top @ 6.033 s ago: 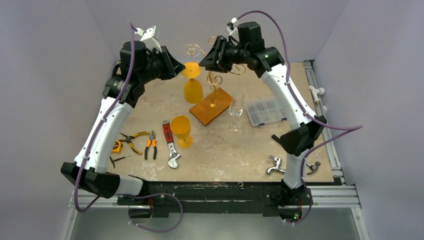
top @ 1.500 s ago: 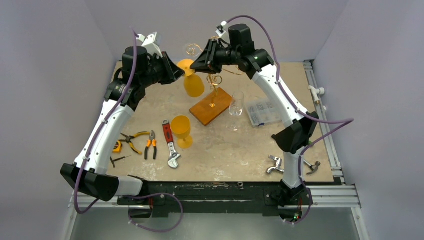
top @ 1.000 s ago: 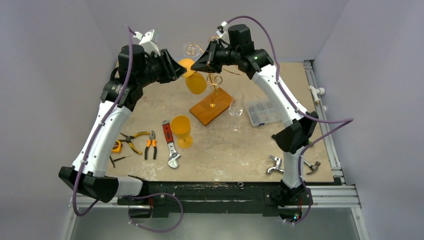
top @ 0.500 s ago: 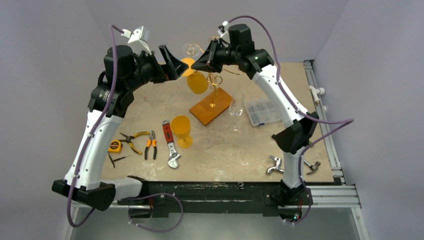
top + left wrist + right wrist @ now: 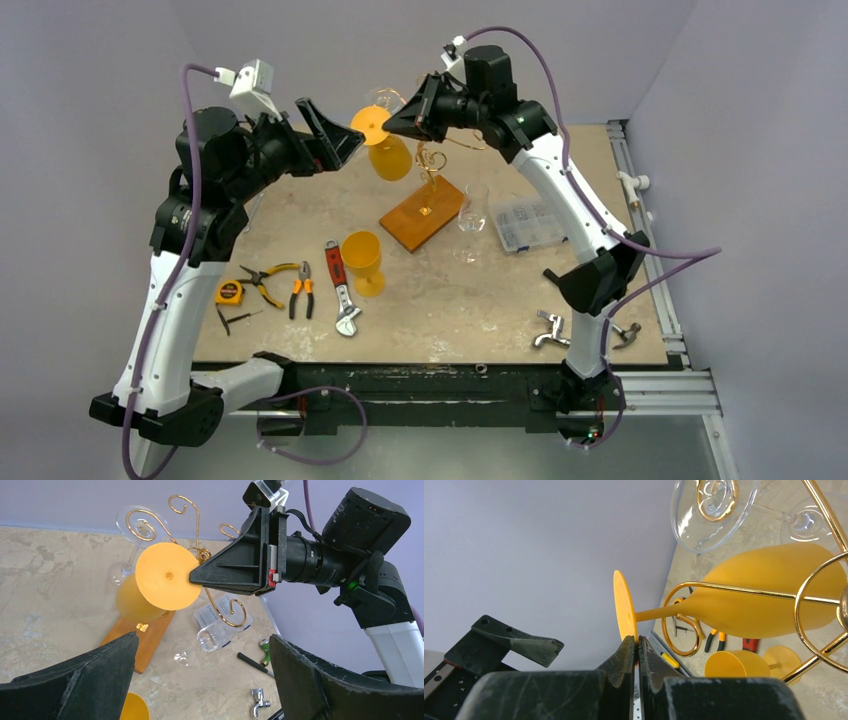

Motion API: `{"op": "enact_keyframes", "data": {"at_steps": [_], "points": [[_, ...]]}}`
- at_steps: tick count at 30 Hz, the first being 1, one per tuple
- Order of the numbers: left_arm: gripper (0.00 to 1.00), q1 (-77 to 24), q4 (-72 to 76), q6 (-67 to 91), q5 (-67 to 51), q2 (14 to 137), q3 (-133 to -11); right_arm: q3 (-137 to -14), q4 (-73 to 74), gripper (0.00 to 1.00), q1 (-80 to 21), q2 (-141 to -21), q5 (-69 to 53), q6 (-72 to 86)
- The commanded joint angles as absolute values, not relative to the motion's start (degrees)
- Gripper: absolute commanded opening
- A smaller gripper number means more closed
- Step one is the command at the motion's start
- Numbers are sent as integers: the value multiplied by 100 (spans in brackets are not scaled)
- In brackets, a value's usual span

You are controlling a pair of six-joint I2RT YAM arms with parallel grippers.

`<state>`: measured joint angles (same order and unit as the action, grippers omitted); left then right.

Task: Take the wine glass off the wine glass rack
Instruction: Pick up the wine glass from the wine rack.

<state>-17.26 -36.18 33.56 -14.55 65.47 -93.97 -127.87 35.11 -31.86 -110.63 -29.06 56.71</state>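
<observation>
The orange wine glass hangs tilted, bowl down, beside the wine glass rack, a golden wire stand on a wooden base. My right gripper is shut on the rim of the glass's round foot, its jaws pinching the disc edge-on. A golden curl loops close under the stem; I cannot tell whether it carries the glass. My left gripper is wide open to the left of the foot, apart from it, with nothing between its fingers.
A clear glass hangs on the rack's top curl. A second orange glass and a clear glass stand on the table by the base. A plastic box, pliers, a wrench and a tap lie around.
My left gripper has opened, let go of the orange glass's foot and drawn back to the left. The right gripper has closed on the foot, and the glass has shifted and tilted.
</observation>
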Motion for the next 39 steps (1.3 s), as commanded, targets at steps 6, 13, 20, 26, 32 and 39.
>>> {"op": "enact_keyframes", "data": {"at_steps": [6,13,20,26,32,39], "points": [[100,-1664,-3678,3479,-1450,6339,-9387,-12582,2904,0,-3190,-10623,-2821,5990],[100,-1668,-3790,3492,-1452,6171,-9281,-12476,2792,0,-3219,-10554,-3060,6134],[99,-1674,-3780,3570,-1457,6017,-9064,-12111,2555,0,-3236,-10266,-3131,6292],[99,-1670,-3783,3560,-1432,5960,-9044,-11924,2426,0,-3241,-10217,-3269,6460],[99,-1669,-3835,3390,-1181,5696,-8892,-11952,2369,0,-3235,-10263,-3317,6538],[99,-1668,-3862,3297,-1153,5599,-8823,-11979,2197,0,-3287,-10420,-3468,6669]]}}
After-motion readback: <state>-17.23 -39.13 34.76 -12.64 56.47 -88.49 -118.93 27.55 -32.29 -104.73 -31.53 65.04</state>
